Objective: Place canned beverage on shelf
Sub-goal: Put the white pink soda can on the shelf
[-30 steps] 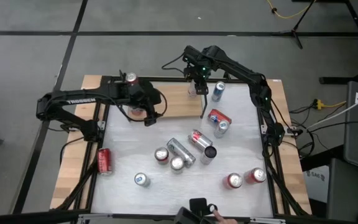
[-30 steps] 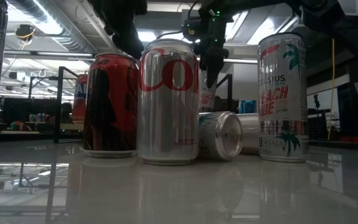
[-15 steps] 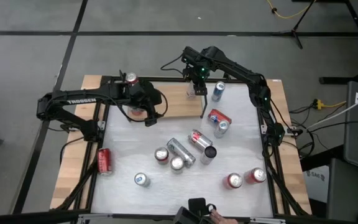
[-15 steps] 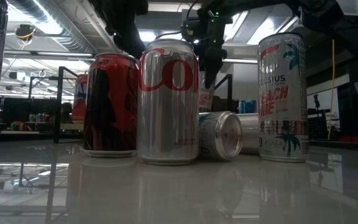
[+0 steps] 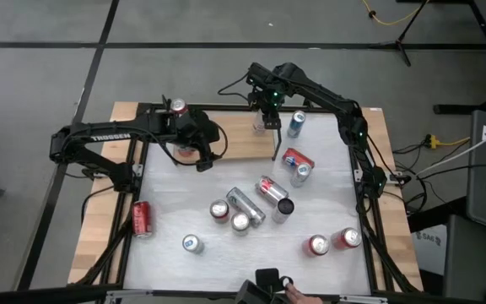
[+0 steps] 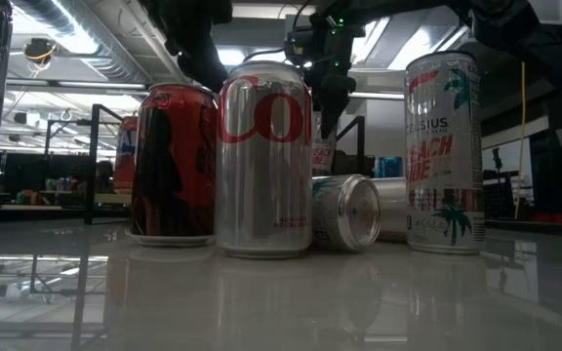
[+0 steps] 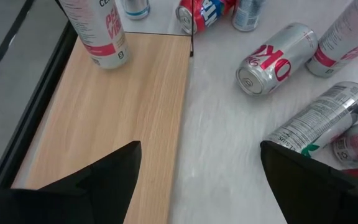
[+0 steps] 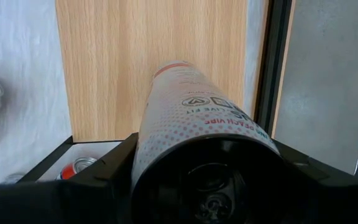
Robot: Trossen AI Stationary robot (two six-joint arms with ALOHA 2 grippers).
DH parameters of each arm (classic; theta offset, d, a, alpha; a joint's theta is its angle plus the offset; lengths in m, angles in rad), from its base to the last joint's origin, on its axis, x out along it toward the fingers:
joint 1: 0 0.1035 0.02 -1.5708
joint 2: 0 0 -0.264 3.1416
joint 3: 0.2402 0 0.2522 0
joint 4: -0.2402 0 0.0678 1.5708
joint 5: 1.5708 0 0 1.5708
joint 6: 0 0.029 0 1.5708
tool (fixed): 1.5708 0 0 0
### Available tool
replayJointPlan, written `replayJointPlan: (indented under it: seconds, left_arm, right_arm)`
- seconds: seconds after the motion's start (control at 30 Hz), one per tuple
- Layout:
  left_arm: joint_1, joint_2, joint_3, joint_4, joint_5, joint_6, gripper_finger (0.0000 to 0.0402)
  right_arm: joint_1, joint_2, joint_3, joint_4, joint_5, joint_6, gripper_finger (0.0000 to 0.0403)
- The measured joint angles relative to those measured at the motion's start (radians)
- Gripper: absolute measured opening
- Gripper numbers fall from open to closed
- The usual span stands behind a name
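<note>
Almost nothing has moved over the last second: the right hand (image 5: 267,108) has stayed at the far right end of the shelf (image 5: 234,139), and the tall white can (image 8: 188,118) is in the same spot between its fingers. In the low view the hand sits perhaps a touch higher than it did a second ago, though the shift is slight. That stillness suggests the placement is at its end, with the can standing upright on the wood near the shelf's black back rail and the release yet to come. In the right wrist view the can fills the space between the two dark fingers, which flank it closely on both sides; the hand looks to be pinching it, though contact itself is hard to confirm. The left hand (image 5: 199,154) hovers over the shelf's left part, near the bench (image 5: 327,203) edge, its fingers spread and holding nothing. Many other cans lie scattered on the bench.
</note>
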Motion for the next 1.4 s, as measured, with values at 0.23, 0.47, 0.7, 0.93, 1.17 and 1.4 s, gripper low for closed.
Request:
replayJointPlan:
  seconds: [0.23,0.47,0.7,0.93,1.17,1.4]
  left_arm:
    - [0.000,0.000,0.000,0.000,0.000,0.000,0.0322]
    - [0.000,0.000,0.000,0.000,0.000,0.000,0.0322]
    - [0.000,0.000,0.000,0.000,0.000,0.000,0.0322]
    - [0.000,0.000,0.000,0.000,0.000,0.000,0.0322]
    - [0.000,0.000,0.000,0.000,0.000,-0.001,0.0322]
    - [0.000,0.000,0.000,0.000,0.000,-0.001,0.0322]
  right_arm:
    - [0.000,0.000,0.000,0.008,0.000,0.000,0.0250]
    - [0.000,0.000,0.000,0.009,0.000,0.000,0.0259]
    - [0.000,0.005,0.001,0.010,0.000,0.000,0.0326]
    - [0.000,0.005,0.001,0.010,0.000,-0.002,0.0343]
    - [0.008,0.005,0.001,0.010,0.028,-0.003,0.0344]
    - [0.013,0.005,0.001,0.028,0.029,-0.003,0.0344]
